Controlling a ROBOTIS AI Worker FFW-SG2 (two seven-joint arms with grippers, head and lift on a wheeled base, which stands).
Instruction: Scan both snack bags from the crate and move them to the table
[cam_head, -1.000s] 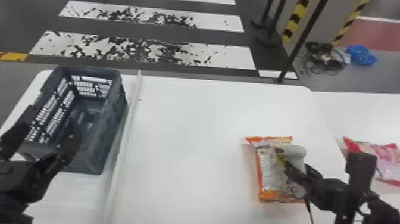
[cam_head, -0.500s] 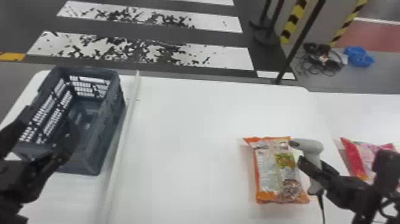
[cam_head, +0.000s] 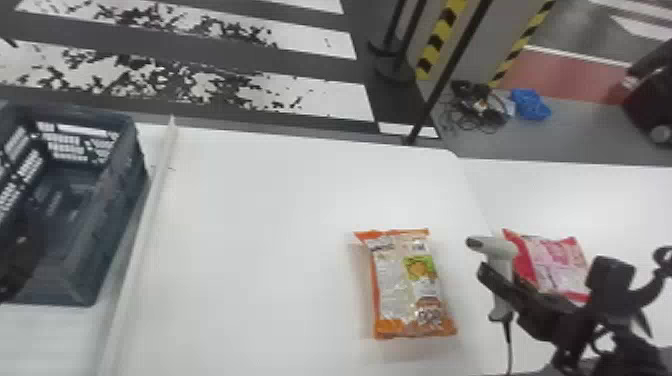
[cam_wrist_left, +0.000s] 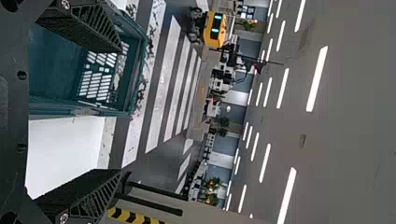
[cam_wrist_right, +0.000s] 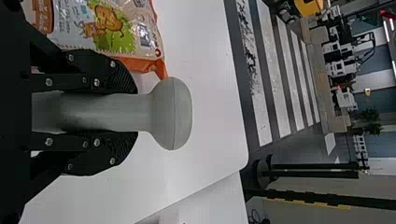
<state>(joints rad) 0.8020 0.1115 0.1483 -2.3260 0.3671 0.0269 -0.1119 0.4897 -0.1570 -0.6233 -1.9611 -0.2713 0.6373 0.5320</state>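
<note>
My right gripper (cam_head: 500, 287) is shut on the grey-white scanner (cam_head: 501, 270), held just right of the orange snack bag (cam_head: 407, 285), which lies flat on the table. In the right wrist view my right gripper (cam_wrist_right: 133, 112) clasps the scanner's handle (cam_wrist_right: 107, 112), with the orange bag (cam_wrist_right: 116, 28) beside it. Farther right, behind the scanner, lies the pink-red snack bag (cam_head: 560, 267). At the far left, my left gripper (cam_head: 20, 250) is over the dark crate (cam_head: 120, 215). The left wrist view has my left gripper (cam_wrist_left: 119, 109) open, nothing between its fingers, near the crate (cam_wrist_left: 135, 74).
A long white strip (cam_head: 145, 230) runs along the table (cam_head: 260, 250) just right of the crate. Beyond the table's far edge stands a black pole (cam_head: 445, 75). A cable hangs from the scanner's handle. A second white surface (cam_head: 575, 195) adjoins on the right.
The right gripper has carried the scanner from over the orange bag to its right side. The head view has shifted, with the crate now farther left. The orange bag stays on the table.
</note>
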